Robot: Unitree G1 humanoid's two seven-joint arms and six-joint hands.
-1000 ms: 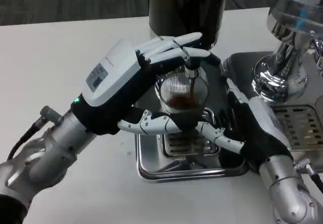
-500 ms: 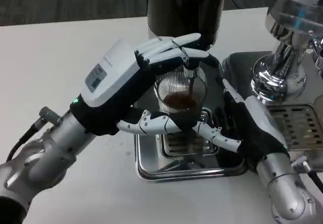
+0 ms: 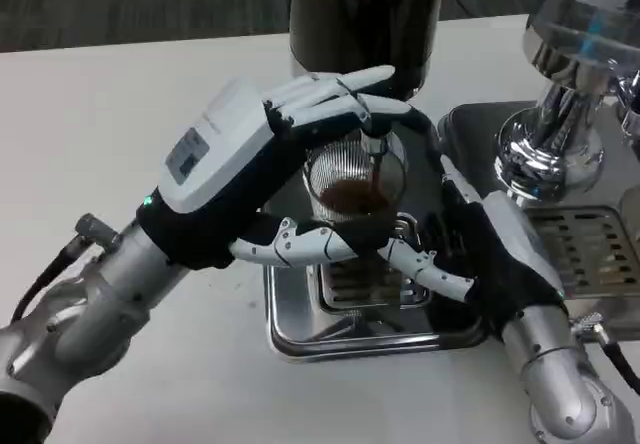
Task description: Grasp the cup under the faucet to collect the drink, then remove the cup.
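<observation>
Even overhead light, white desk (image 3: 120, 94) bright, specular glare on chrome fittings (image 3: 560, 114), soft shadows under hands, slight overall blur.

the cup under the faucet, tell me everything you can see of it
The cup is a clear, vertically ribbed tumbler that looks like glass or plastic. It stands upright over the metal drip tray, right under the faucet, with a thin dark stream running into it and a shallow pool of brown drink at the bottom. The left robot hand is at the faucet's tap above it, fingers over the rim side and thumb below. The right robot hand reaches toward its base; contact there is unclear.
</observation>
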